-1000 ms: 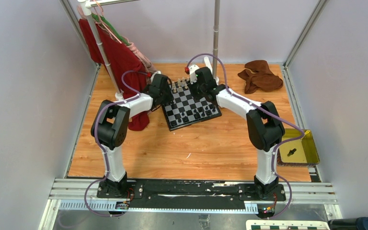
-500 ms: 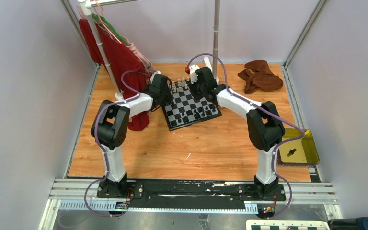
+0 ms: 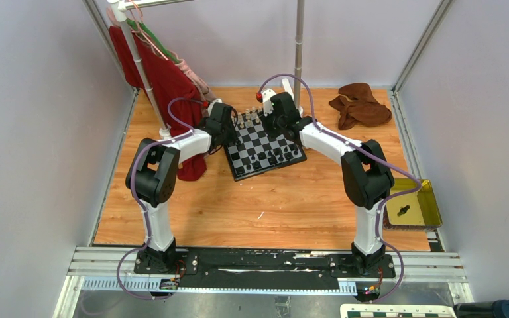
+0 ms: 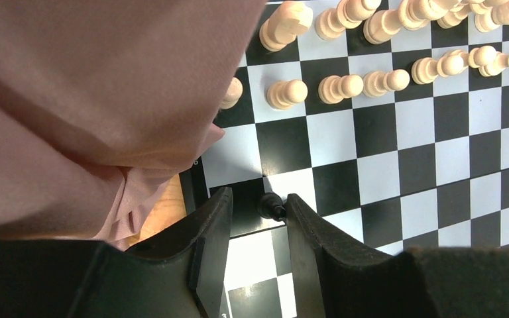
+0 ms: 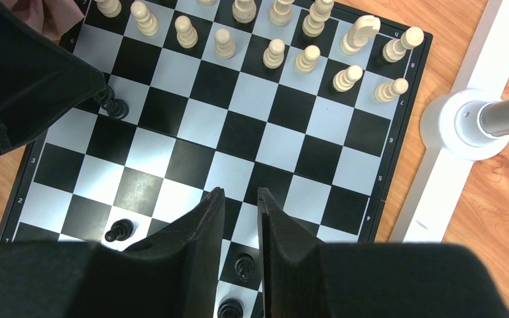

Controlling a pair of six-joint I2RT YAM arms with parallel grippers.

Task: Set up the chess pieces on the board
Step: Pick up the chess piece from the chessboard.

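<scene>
The board (image 3: 263, 147) lies at the far middle of the table. Cream chess pieces (image 5: 275, 53) fill its two far rows, also seen in the left wrist view (image 4: 341, 86). A few black pieces (image 3: 275, 158) stand near its front edge. My left gripper (image 4: 257, 199) is open low over the board's left edge (image 3: 230, 129). A black pawn (image 4: 272, 205) stands between its fingertips, touching the right finger. My right gripper (image 5: 240, 193) hovers over the board's right part (image 3: 277, 122), its jaws a narrow gap apart and empty. A black pawn (image 5: 244, 267) stands on the board beneath it.
Pink cloth (image 4: 93, 99) hangs beside the left gripper, next to red garments on a rack (image 3: 166, 79). A metal pole on a white base (image 5: 460, 122) stands by the board's far right corner. A brown cloth (image 3: 361, 106) lies at the back right. A yellow tray (image 3: 431, 199) holds a black piece (image 3: 403, 211).
The right gripper has not moved. The left arm has hardly moved.
</scene>
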